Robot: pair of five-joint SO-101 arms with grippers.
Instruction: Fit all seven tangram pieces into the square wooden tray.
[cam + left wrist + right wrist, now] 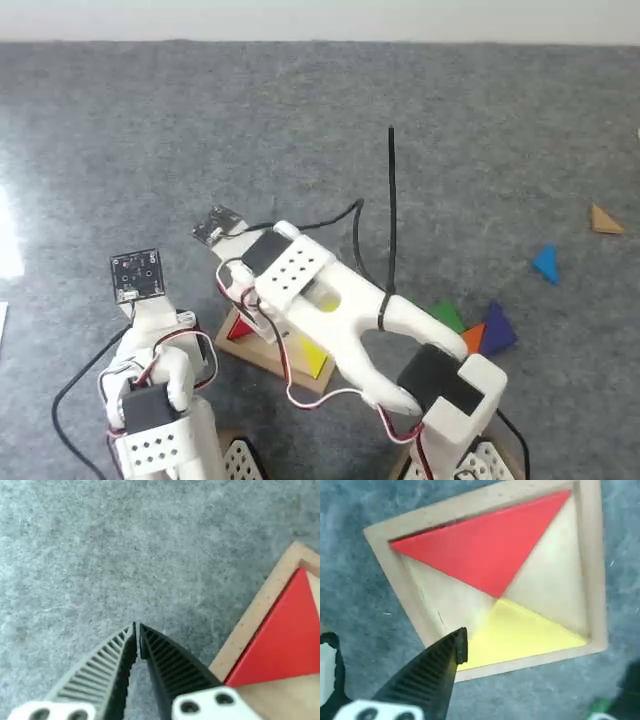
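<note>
The left gripper jaws sit clenched, empty, beside the tray corner. The right gripper jaws hang released over it (two inside: red triangle, yellow triangle). Five lie loose: green piece, orange piece, purple piece clustered; blue piece, tan piece farther on open worktop.

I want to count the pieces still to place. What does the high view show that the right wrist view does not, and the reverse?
The high view adds loose pieces on the table: an orange piece, a purple triangle, a blue triangle and a tan triangle. The right wrist view adds the bare floor in two sections. Both share the wooden tray, the red triangle and the yellow triangle in it, probably also the green piece.
</note>
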